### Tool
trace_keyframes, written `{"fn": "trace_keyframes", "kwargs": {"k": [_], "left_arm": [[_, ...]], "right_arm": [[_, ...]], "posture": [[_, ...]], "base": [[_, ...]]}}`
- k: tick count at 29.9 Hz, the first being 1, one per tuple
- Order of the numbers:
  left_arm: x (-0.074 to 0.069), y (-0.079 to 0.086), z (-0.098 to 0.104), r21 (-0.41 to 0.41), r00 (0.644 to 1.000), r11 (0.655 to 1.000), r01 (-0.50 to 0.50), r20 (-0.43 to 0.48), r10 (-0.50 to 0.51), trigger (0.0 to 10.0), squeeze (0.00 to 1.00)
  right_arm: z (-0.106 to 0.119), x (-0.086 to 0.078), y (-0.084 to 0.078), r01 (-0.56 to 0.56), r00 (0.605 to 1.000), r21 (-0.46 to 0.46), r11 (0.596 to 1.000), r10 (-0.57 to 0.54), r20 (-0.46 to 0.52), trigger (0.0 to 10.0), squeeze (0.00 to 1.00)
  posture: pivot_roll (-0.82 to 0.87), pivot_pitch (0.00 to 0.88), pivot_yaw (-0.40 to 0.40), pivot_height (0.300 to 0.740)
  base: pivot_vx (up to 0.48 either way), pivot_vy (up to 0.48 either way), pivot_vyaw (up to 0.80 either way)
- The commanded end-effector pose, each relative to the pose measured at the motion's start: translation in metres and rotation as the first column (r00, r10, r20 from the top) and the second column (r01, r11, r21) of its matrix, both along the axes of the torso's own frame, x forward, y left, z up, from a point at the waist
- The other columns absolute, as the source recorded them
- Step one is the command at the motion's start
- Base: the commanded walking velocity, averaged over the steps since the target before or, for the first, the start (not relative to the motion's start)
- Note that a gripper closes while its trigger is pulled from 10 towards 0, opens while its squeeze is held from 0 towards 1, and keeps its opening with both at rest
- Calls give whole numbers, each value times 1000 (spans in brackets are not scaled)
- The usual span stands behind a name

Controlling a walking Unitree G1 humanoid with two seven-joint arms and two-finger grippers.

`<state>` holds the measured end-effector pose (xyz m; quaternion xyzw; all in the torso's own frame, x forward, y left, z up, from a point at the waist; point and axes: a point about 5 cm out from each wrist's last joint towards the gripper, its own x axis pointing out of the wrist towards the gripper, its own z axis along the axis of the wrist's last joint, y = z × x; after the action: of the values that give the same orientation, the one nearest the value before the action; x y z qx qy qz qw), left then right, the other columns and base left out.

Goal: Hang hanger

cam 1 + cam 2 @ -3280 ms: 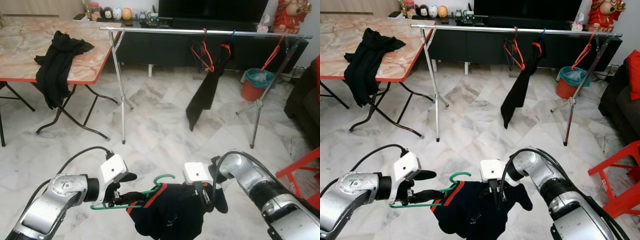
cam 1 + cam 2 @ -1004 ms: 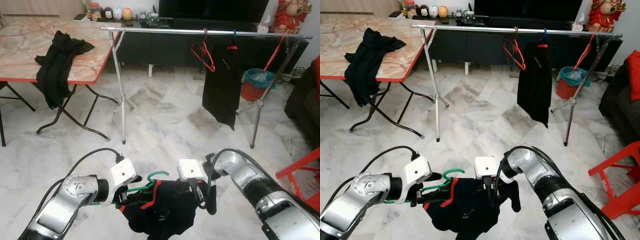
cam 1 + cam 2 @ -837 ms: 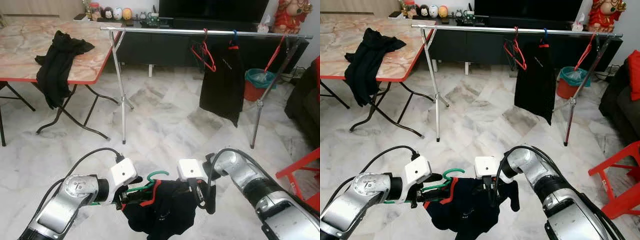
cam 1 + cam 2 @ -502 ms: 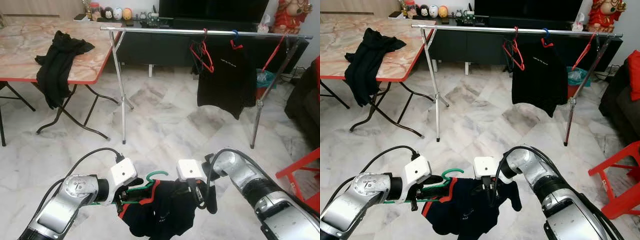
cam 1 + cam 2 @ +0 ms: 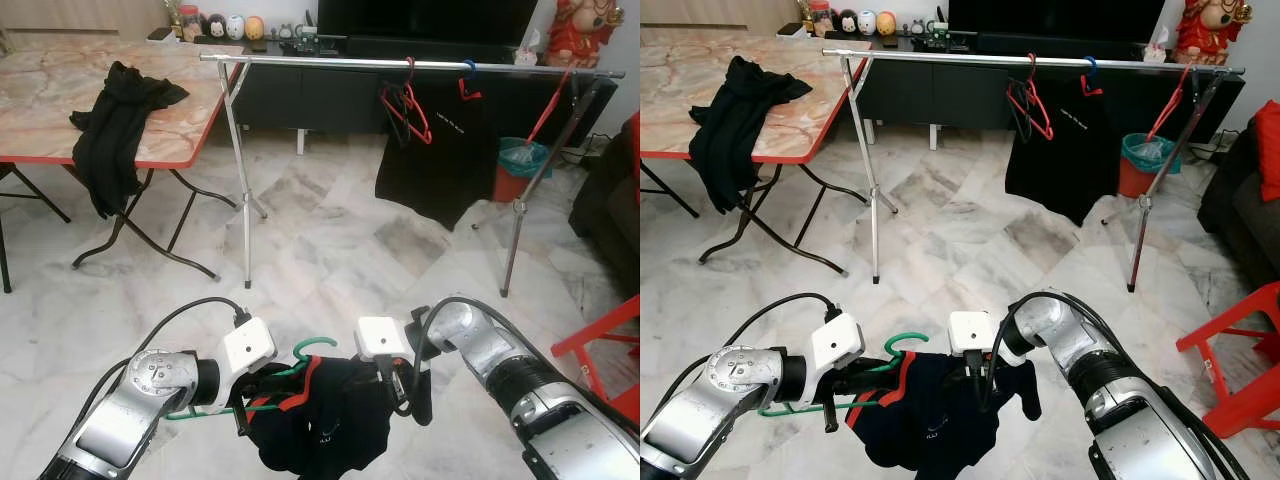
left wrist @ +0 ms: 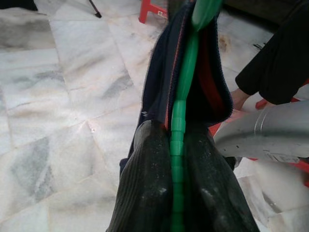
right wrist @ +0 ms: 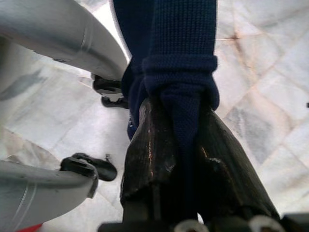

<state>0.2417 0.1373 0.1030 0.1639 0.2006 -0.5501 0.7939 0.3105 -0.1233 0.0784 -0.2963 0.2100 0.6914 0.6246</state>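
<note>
Grippers, two of them, work low over the marble floor (image 5: pixel 330 250). One green hanger (image 5: pixel 300 372) hangs between them with one dark navy garment (image 5: pixel 325 425), red-trimmed at the collar, draped on it. In the left wrist view the left gripper (image 6: pixel 177 193) has its two black fingers pressed together on the hanger's green bar; from the head camera it (image 5: pixel 245 400) sits just left of the cloth. The right gripper (image 7: pixel 186 145) pinches a ribbed fold of the navy garment between its closed fingers, and in the head view it (image 5: pixel 398 392) holds the cloth's right side.

Ahead stands one silver clothes rail (image 5: pixel 400 63) on two splayed legs. On it I count one empty red hanger and one empty black hanger, close together, one black T-shirt (image 5: pixel 445 150) on a blue-hooked hanger with small white lettering too fine to read, and one more red hanger (image 5: pixel 548 103) near the far right end. One red bin (image 5: pixel 520 160) stands behind. One table (image 5: pixel 60 95) with a red edge carries one black garment (image 5: pixel 115 130). One red stool (image 5: pixel 600 340) shows at right.
</note>
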Motion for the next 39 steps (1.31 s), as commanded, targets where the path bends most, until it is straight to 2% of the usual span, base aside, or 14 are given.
{"fn": "trace_keyframes", "kwargs": {"k": [1,4,5,7,8,16,17,21,22,32,39], "left_arm": [[2,0,4,-12,1000,1000,-13,16,13,0,0],[1,-1,5,-16,1000,1000,-11,14,12,0,0],[1,-1,5,-18,1000,1000,-10,14,10,0,0],[1,-1,5,-19,1000,1000,-10,14,10,0,0],[1,-1,5,-19,1000,1000,-10,15,10,0,0],[1,-2,5,-20,1000,1000,-7,19,7,0,0],[1,-2,4,-20,1000,1000,-5,19,5,0,0],[1,-3,4,-22,1000,1000,-1,18,1,0,0],[1,-4,3,-22,1000,1000,0,17,0,0,0],[0,-4,2,-21,1000,1000,3,12,-3,0,0],[-2,-5,-1,-18,1000,1000,7,3,-7,0,0]], "right_arm": [[6,4,3,-14,999,12,1000,13,32,7843,0],[6,4,3,-14,999,13,1000,14,33,8353,0],[6,4,3,-15,999,14,1000,15,34,9647,0],[6,4,3,-15,999,13,1000,15,35,9647,0],[6,4,3,-17,999,13,1000,17,35,10000,0],[7,3,3,-31,999,16,999,30,20,10000,0],[8,3,2,-34,999,20,999,34,12,9451,1000],[8,2,2,-41,999,30,999,40,5,9569,1000],[10,2,2,-53,999,41,998,53,7,10000,0],[13,1,-3,-73,997,44,996,73,3,10000,0],[25,6,-10,-43,999,108,993,41,19,10000,0]], "posture": [[108,0,-60,740],[110,0,-61,740],[109,0,-61,740],[109,0,-61,740],[109,0,-62,740],[103,0,-63,740],[102,0,-64,740],[100,0,-66,740],[98,0,-68,740],[96,0,-71,740],[90,0,-72,740]], "base": [[0,0,0],[0,0,0],[0,0,0],[0,0,0],[0,0,0],[0,0,0],[0,0,0],[0,0,0],[0,0,0],[0,0,0],[0,0,0]]}}
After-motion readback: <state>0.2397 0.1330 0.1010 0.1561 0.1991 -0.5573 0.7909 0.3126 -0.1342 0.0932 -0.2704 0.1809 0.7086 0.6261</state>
